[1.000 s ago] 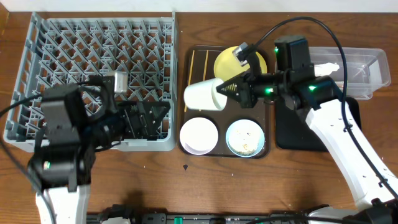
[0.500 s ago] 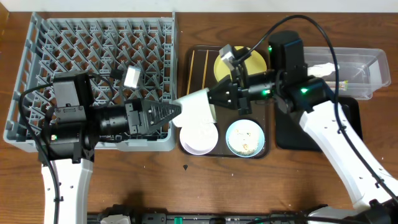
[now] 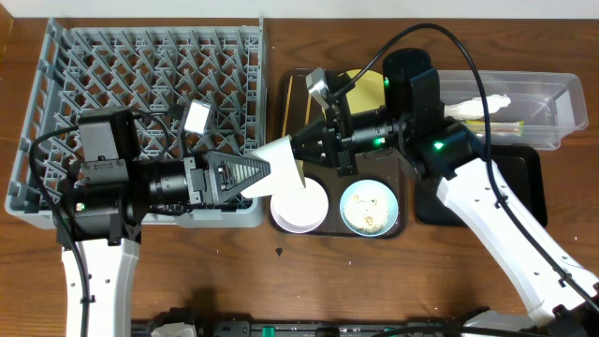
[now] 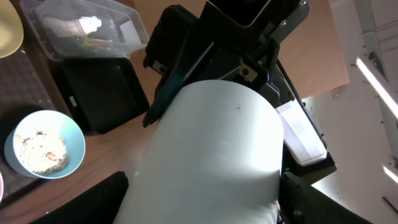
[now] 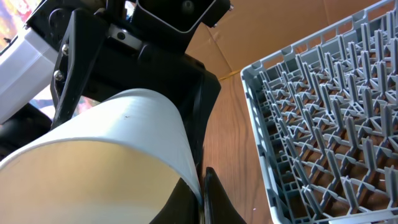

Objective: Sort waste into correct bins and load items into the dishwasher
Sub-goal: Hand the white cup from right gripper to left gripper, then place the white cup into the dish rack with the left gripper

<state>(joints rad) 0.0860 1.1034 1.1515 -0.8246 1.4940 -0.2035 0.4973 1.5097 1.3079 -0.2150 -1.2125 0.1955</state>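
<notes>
— Where is the small white cup [image 3: 284, 167]?

— In the air on its side, about mid-table. It hangs over the gap between the grey dish rack [image 3: 112, 65] (which fills the far-left corner) and the dark-brown tray [image 3: 334, 220], just above the white bowl [image 3: 301, 211].

— Who has it?

— The right gripper [image 3: 314, 148] is pinched on the rim, one finger inside and one outside. The left gripper [image 3: 255, 175] has its fingers spread either side of the base. Whether they press it, I cannot tell.
</notes>
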